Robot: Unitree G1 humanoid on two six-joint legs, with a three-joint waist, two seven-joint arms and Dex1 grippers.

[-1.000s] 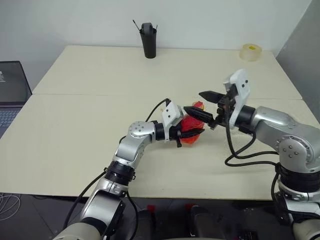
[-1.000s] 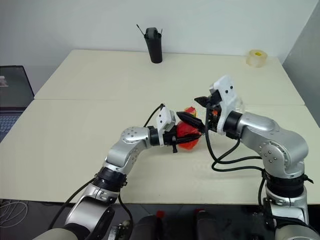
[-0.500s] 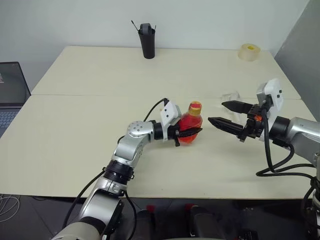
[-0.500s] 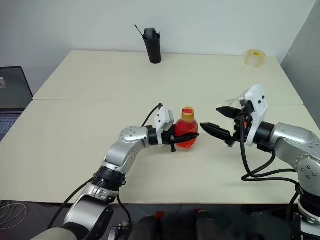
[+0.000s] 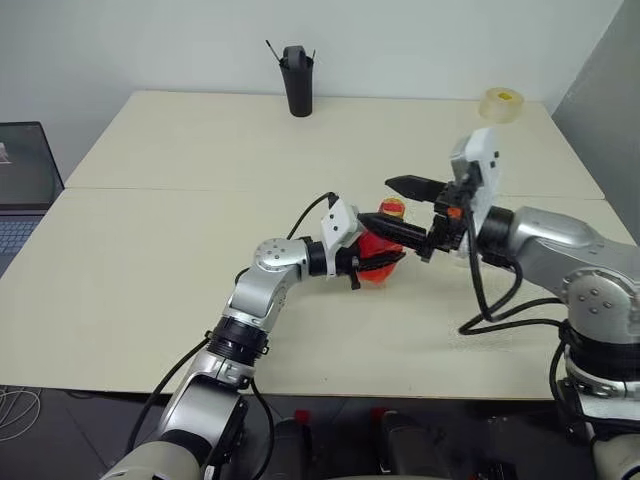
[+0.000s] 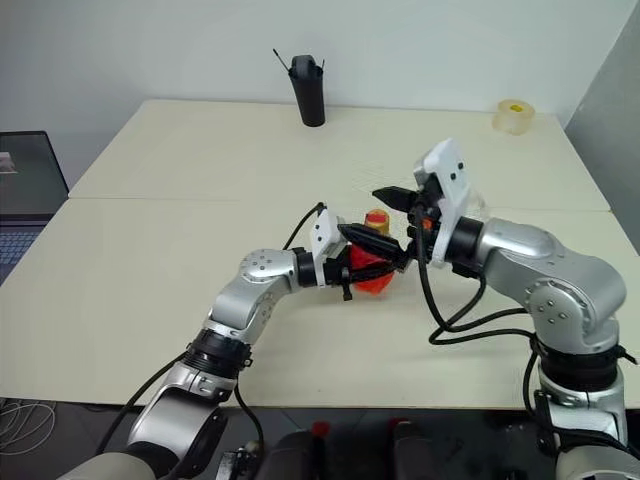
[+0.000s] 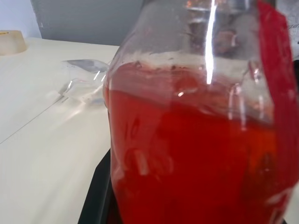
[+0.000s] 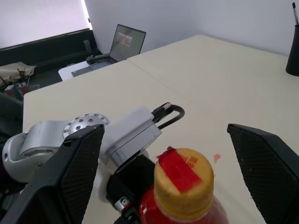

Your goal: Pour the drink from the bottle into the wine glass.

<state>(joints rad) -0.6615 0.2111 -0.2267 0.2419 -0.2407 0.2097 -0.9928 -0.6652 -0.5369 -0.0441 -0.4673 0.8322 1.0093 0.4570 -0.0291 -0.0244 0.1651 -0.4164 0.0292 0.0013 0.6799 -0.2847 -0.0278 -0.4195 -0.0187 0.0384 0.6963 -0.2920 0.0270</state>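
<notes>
My left gripper [image 5: 378, 265] is shut on the body of the bottle [image 5: 371, 247], which stands upright near the table's middle. The bottle is clear plastic, and the red drink [image 7: 187, 149] fills most of it. Its tan cap [image 8: 183, 176] carries a strip of red tape. My right gripper [image 5: 376, 200] is open and level, with one finger on each side of the cap and apart from it. The wine glass [image 7: 83, 80] shows in the left wrist view as a clear shape on the table beyond the bottle. In the head views my right wrist mostly hides it.
A tall black cup [image 5: 297, 80] holding pens stands at the table's far edge. A yellowish tape roll [image 5: 501, 102] sits at the far right corner. A laptop [image 5: 24, 190] lies off the left side. A seam [image 5: 180, 189] runs across the tabletop.
Half a second ago my right gripper was drawn back to the right, clear of the bottle. It has swung back left, so its open fingers flank the cap again. The left gripper and bottle held still.
</notes>
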